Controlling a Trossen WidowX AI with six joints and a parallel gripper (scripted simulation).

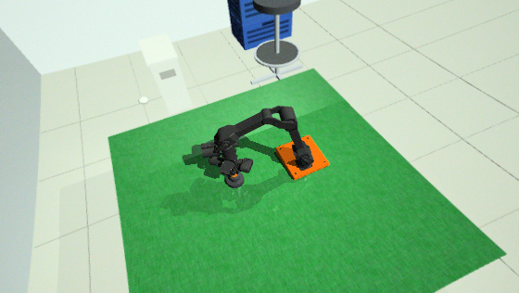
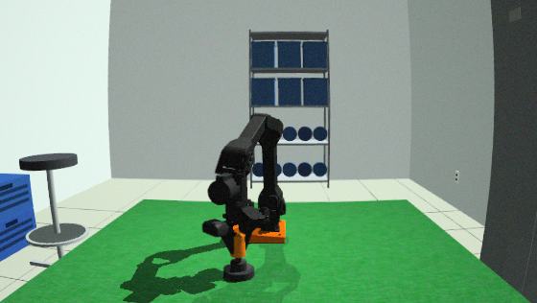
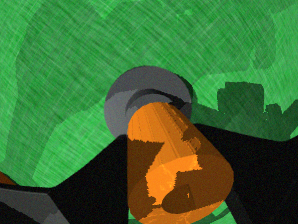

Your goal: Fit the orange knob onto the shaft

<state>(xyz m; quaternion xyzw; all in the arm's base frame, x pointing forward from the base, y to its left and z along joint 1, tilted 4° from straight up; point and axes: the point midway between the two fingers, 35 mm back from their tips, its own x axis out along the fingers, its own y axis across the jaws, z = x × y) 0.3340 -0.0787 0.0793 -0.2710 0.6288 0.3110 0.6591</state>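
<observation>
Right, we have the orange knob [image 1: 234,175] [image 2: 239,244] [image 3: 167,165] pinched between the fingers of the black gripper [image 1: 234,170] [image 2: 239,240] [image 3: 160,136], and it stands upright over the dark round pedestal [image 1: 234,181] [image 2: 239,273] [image 3: 116,112]. In the exterior view we see the knob's lower end at the top of the pedestal's narrower upper part, above the wide base. Perhaps the end of the shaft is just inside the hole, but the knob hides that spot from us and we cannot tell how the flat sides line up. The knob is not all the way down: dark stem shows beneath it.

Our black arm [image 1: 252,124] [image 2: 269,163] rises from an orange base plate [image 1: 320,162] [image 2: 280,237], bends over at the top and reaches down to the knob. Both the plate and the pedestal sit on the green mat [image 1: 324,232] [image 2: 364,259] [image 3: 65,60], well apart from each other, with the arm's shadow lying across the mat.

Beyond the mat we can see a stool [image 1: 277,52] [image 2: 48,161] beside a blue cabinet [image 1: 269,32] [image 2: 14,211]. In the exterior view, a metal shelf unit [image 2: 289,70] holding dark blue boxes and round things stands by the grey back wall.
</observation>
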